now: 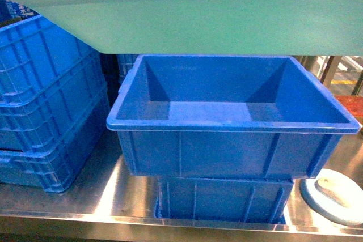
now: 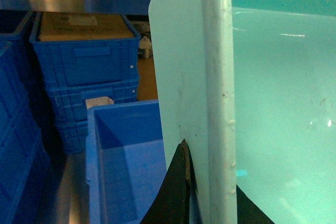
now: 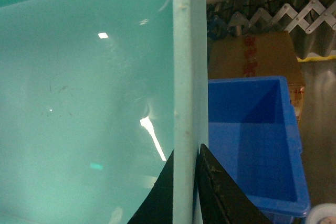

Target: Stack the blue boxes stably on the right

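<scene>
A light turquoise tub [image 1: 215, 21] hangs in the air across the top of the head view, above an empty royal-blue crate [image 1: 227, 151]. That crate rests on another blue crate [image 1: 221, 199]. My left gripper [image 2: 212, 182] is shut on the tub's left rim [image 2: 218, 103], one black finger on each side of the wall. My right gripper [image 3: 185, 156] is shut on the tub's opposite rim [image 3: 184, 77]. Both wrist views show the royal-blue crate [image 2: 126, 166] [image 3: 252, 129] below the tub. Neither gripper shows in the head view.
A stack of ribbed blue crates [image 1: 45, 100] stands at the left on the steel table [image 1: 113, 196]. A pale round object [image 1: 334, 194] lies at the front right. A brown cardboard box [image 3: 252, 56] sits behind the crate. More stacked crates [image 2: 86, 61] stand further back.
</scene>
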Available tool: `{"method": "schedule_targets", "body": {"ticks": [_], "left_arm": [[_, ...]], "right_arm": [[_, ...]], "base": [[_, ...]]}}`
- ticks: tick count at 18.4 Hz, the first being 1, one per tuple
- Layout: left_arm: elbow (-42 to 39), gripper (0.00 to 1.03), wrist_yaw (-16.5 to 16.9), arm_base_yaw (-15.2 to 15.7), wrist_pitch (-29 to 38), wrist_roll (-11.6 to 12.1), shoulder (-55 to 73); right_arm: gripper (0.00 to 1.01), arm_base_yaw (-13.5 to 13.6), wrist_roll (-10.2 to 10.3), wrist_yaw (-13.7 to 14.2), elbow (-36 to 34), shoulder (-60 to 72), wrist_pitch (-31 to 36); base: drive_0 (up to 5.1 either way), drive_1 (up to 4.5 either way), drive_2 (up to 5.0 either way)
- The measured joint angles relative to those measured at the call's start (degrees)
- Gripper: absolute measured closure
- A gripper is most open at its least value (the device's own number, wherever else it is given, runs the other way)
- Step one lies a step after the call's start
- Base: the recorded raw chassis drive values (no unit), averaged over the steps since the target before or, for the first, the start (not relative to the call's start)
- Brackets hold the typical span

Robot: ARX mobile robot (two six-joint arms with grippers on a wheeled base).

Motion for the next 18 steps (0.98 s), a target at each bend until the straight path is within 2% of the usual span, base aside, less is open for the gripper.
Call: {"method": "schedule_targets", "body": {"ticks": [3,8,18], "left_arm": [[0.0,1.00,0.1,0.0,0.1,0.0,0.0],[0.0,1.00,0.1,0.0,0.2,0.0,0.0],[0.1,1.00,0.1,0.0,0.0,0.0,-0.1]], "right_arm": [[0.94,0.0,0.0,0.0,0.0,0.0,0.2],[0.94,-0.4,0.0,-0.2,0.0,-0.2,0.3],[0.94,-0.4,0.0,-0.2,0.0,-0.2,0.0]], "base": [[4.6,-2.39,-2.4],[0.1,0.38,-0.3],[0.0,4.09,-4.2]]}}
